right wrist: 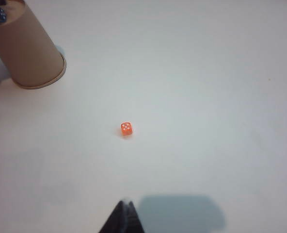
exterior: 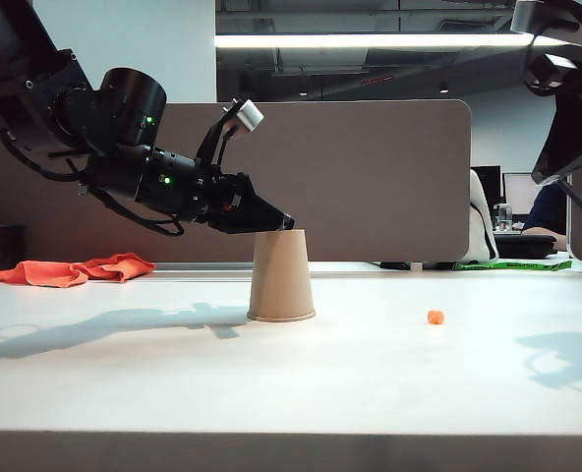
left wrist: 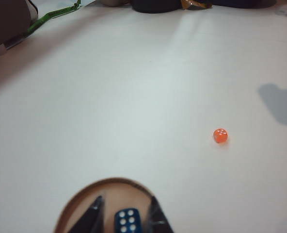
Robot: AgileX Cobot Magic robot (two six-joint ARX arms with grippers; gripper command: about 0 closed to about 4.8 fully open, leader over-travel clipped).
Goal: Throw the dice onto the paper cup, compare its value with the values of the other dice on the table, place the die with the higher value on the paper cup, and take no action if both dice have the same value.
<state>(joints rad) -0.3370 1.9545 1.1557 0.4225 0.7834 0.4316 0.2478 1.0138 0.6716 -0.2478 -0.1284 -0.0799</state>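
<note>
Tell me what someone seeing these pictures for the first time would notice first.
Most likely the left gripper reaching over the upturned paper cup at mid-table, its jaws standing on either side of the blue die on the cup's top, whether touching it is unclear. Next, the orange die alone on the white table to the cup's right. The right gripper hangs higher up, well to the right of it, shut.

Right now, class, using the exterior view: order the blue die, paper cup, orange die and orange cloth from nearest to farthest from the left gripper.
1. Blue die: between the left gripper's fingers, on the cup's upturned base.
2. Paper cup: directly under the gripper, inverted, mid-table.
3. Orange die: on the table, right of the cup.
4. Orange cloth: far left, at the table's back.
</note>
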